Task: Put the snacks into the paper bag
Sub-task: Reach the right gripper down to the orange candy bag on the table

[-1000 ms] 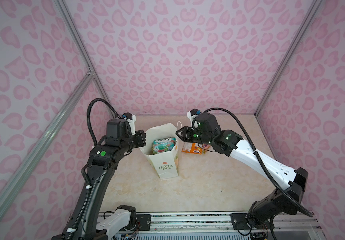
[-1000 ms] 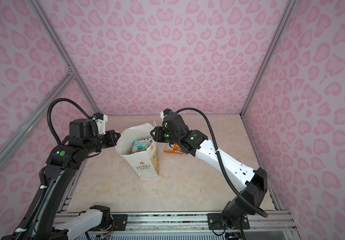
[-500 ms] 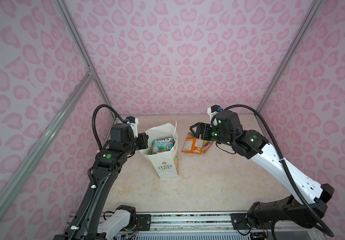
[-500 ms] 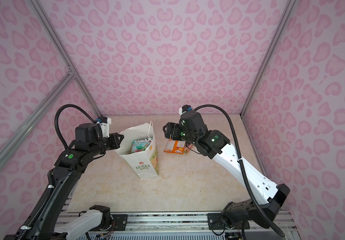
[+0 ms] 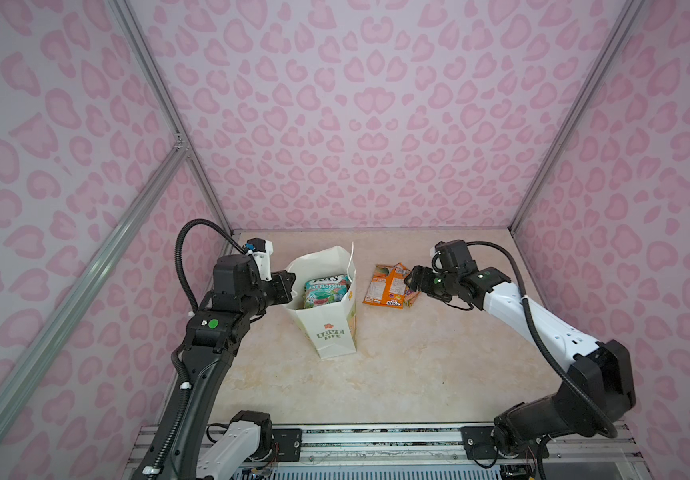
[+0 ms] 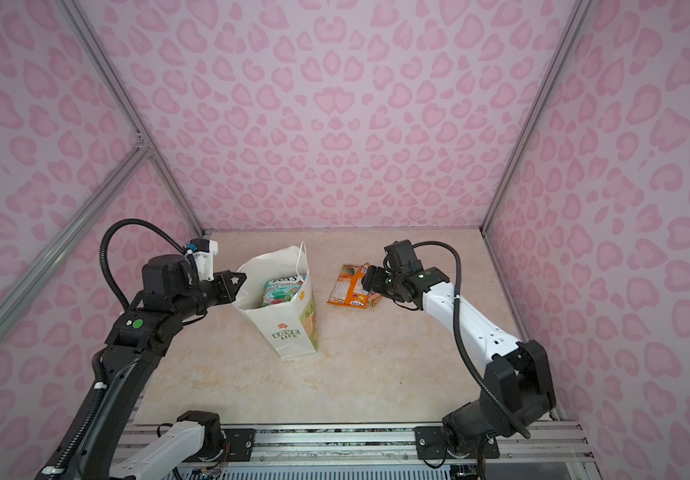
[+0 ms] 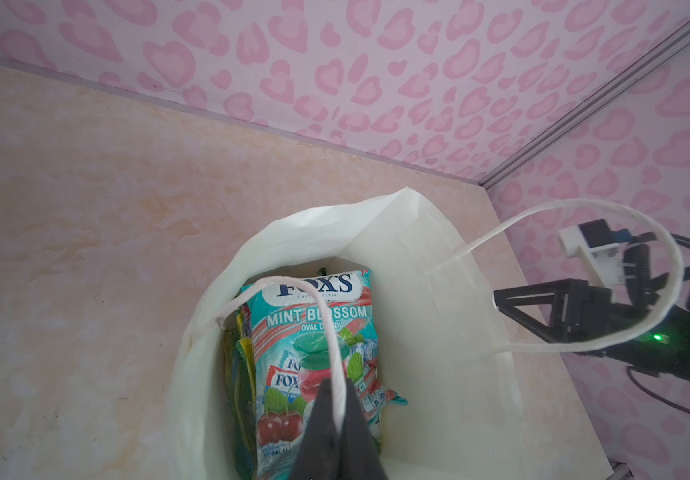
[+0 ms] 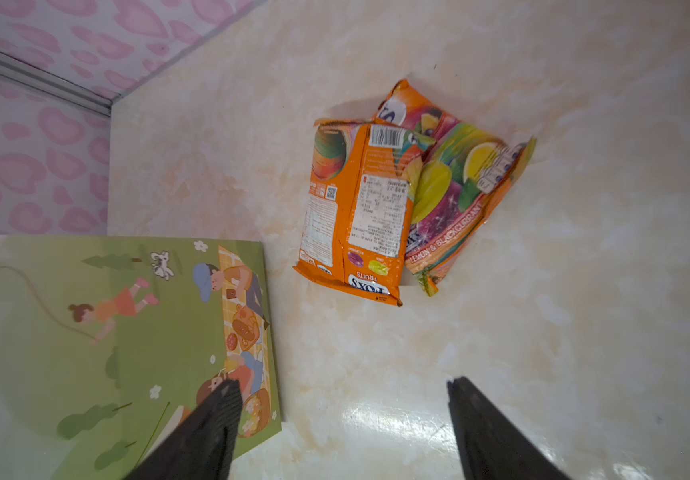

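In a top view the right claw (image 5: 409,284), now spread, moved from bag (image 5: 330,332) to two last pouches (image 5: 384,286); left claw (image 7: 337,384) pinches handle (image 7: 322,316)

A white paper carrier bag (image 6: 289,330) stands upright, a teal glossy pouch (image 6: 283,291) inside. Right of the bag lie orange glossy pouches (image 6: 349,291), the right hand (image 6: 364,279) near them.

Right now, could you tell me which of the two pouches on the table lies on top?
The orange Fruits pouch, lying back side up with its barcode showing; it overlaps the face-up Lemon & Blackcurrant pouch beneath it.
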Controlling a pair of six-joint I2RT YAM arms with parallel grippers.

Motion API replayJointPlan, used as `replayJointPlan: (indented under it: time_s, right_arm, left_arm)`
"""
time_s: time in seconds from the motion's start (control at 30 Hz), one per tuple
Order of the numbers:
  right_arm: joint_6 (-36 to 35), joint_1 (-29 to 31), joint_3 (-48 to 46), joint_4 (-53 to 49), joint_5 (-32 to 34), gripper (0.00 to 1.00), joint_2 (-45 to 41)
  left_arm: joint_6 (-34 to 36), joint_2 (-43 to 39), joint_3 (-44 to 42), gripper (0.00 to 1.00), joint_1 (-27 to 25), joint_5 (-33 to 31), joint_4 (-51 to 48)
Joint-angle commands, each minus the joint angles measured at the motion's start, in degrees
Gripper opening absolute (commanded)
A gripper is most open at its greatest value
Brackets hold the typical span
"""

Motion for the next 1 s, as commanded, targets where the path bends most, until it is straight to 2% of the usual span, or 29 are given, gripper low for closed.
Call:
replayJointPlan:
  time_s: [0.0,0.13,0.3,0.8,0.97]
  right_arm:
    - [1.05,0.8,-0.46,7.87,-4.07,0.78,4.89]
    - [4.3,1.08,-2.87,14.63,-6.52,0.76,11.41]
    - [7.66,1.33,-6.91,20.36,-5.53,0.76,13.64]
    - [8.85,-0.28,-8.61,29.71,-9.25,0.82,19.9]
    - [9.76,-1.19,-9.1,36.37,-11.2,0.78,22.17]
  left_arm:
    - [1.04,-0.72,-0.47,0.03,0.2,-1.54,1.57]
    - [0.87,-0.41,-0.64,0.03,0.45,-0.73,1.97]
    - [0.6,-0.21,-0.99,0.03,0.61,-0.53,2.27]
    - [0.34,-0.16,-1.41,0.03,0.74,-0.01,2.76]
    - [0.3,-0.22,-1.43,0.03,0.79,0.52,2.96]
